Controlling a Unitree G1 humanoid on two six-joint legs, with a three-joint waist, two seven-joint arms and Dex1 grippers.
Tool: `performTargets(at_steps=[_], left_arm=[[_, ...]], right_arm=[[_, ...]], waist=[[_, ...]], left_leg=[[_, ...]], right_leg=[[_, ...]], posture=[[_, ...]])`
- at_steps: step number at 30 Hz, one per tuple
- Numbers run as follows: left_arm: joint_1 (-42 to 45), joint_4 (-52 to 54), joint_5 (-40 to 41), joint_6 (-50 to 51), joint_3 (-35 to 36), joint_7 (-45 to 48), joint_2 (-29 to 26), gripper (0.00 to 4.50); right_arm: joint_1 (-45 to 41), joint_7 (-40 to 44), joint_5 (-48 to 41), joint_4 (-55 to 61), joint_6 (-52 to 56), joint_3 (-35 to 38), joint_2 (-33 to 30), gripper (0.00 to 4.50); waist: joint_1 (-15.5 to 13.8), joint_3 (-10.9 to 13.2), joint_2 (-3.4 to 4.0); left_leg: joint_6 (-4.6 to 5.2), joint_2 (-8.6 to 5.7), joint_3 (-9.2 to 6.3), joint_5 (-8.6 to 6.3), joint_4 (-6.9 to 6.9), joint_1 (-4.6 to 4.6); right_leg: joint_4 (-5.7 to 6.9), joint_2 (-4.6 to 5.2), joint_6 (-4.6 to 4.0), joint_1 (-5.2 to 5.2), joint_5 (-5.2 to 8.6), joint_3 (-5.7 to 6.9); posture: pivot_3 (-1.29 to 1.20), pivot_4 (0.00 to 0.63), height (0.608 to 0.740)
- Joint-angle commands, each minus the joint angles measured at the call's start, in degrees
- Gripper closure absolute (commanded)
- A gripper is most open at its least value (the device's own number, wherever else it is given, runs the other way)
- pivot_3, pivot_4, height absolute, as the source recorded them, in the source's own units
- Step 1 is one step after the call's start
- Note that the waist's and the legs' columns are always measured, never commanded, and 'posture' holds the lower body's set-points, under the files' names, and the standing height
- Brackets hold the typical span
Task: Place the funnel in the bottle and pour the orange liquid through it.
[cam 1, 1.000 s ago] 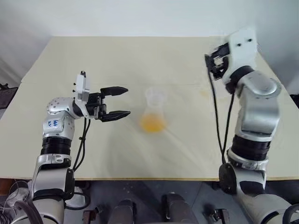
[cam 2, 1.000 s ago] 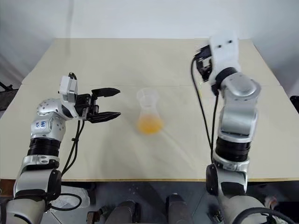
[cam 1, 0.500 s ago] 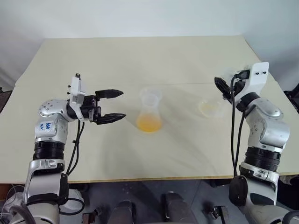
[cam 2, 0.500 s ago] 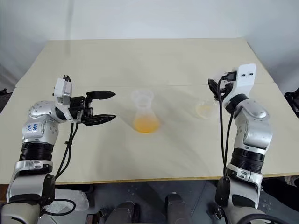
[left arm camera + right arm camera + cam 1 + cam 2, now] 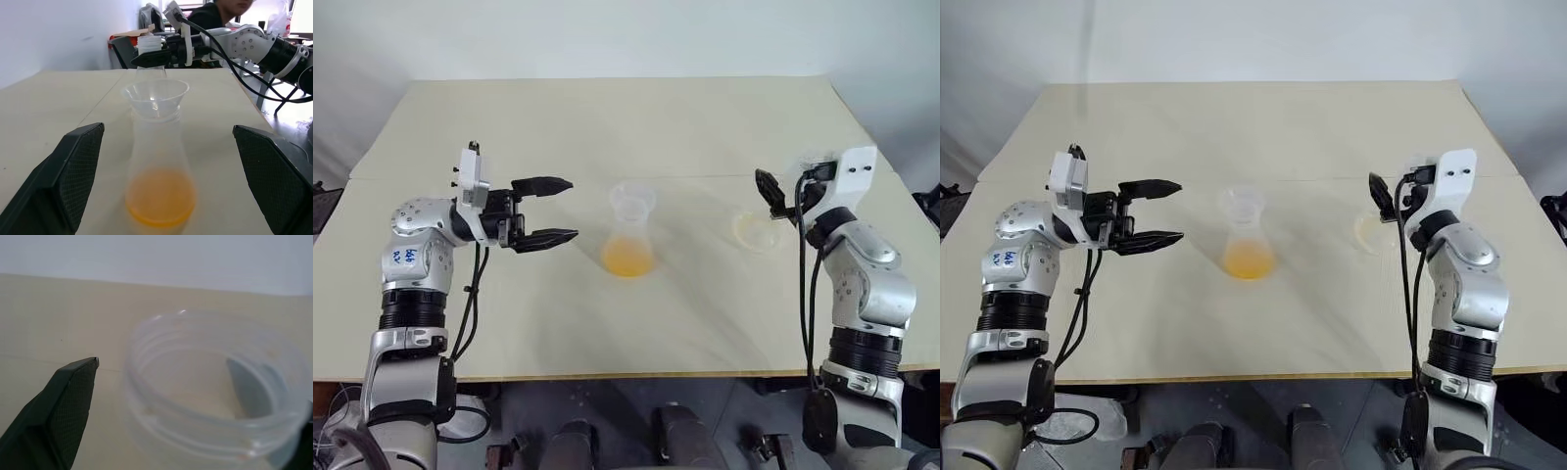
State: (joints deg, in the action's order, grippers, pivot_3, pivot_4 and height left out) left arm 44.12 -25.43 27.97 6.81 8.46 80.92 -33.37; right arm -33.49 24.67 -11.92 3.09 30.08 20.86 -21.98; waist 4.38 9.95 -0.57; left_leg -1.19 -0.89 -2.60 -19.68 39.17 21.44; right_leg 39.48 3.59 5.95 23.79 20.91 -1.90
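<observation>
I see the bottle standing upright near the middle of the table, with the funnel seated in its neck and the orange liquid pooled in the wide base, so to my eye the pour looks done. My left gripper hovers just beside the bottle on its left, fingers spread wide and holding nothing. My right gripper sits well off to the right with its fingers parted around a clear empty cup resting on the table; from the right wrist view one finger stands clear of the cup's wall, so I judge it released rather than gripped. As for handling, I expect the bottle to be light thin plastic, stiff enough to hold but smooth and a bit slippery, with most of its weight low in the liquid. The funnel merely rests in the neck, so any knock could tip it out. If I must take the bottle, I would close on the narrow neck just under the funnel's rim, gently, and keep it upright. The cup I would take by its wall, lightly, since I judge it could flex.
</observation>
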Motion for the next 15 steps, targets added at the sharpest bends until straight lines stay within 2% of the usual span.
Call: performTargets(at_steps=[1,11,15], left_arm=[[1.7,-0.8,0.1,-1.3,0.2,0.5,0.2,0.00],[3.2,-4.0,-0.4,-3.4,0.2,1.1,0.6,0.00],[1.8,-3.0,-1.5,-1.8,-1.2,1.7,-0.9,0.00]], right_arm=[[-1.0,-0.5,-1.3,5.1,0.4,-0.5,-2.9,0.04],[-4.8,0.6,-3.2,10.0,5.7,-2.3,-11.0,0.04],[-6.8,6.2,-10.8,12.9,9.3,-0.5,-14.4,0.04]], waist=[[-0.1,0.0,0.00],[-0.3,0.0,0.00],[-0.9,0.0,0.00]], left_leg=[[0.00,0.00,0.00,0.00,0.00,0.00],[0.00,0.01,0.01,0.00,-0.02,0.01],[0.00,0.02,0.01,0.00,-0.03,0.02]], right_leg=[[0.00,0.00,0.00,0.00,0.00,0.00],[-0.05,0.00,0.00,0.00,0.00,-0.01],[-0.09,-0.01,0.00,0.00,0.00,-0.01]], posture=[[0.00,0.150,0.740],[0.00,0.150,0.740],[0.00,0.150,0.740]])
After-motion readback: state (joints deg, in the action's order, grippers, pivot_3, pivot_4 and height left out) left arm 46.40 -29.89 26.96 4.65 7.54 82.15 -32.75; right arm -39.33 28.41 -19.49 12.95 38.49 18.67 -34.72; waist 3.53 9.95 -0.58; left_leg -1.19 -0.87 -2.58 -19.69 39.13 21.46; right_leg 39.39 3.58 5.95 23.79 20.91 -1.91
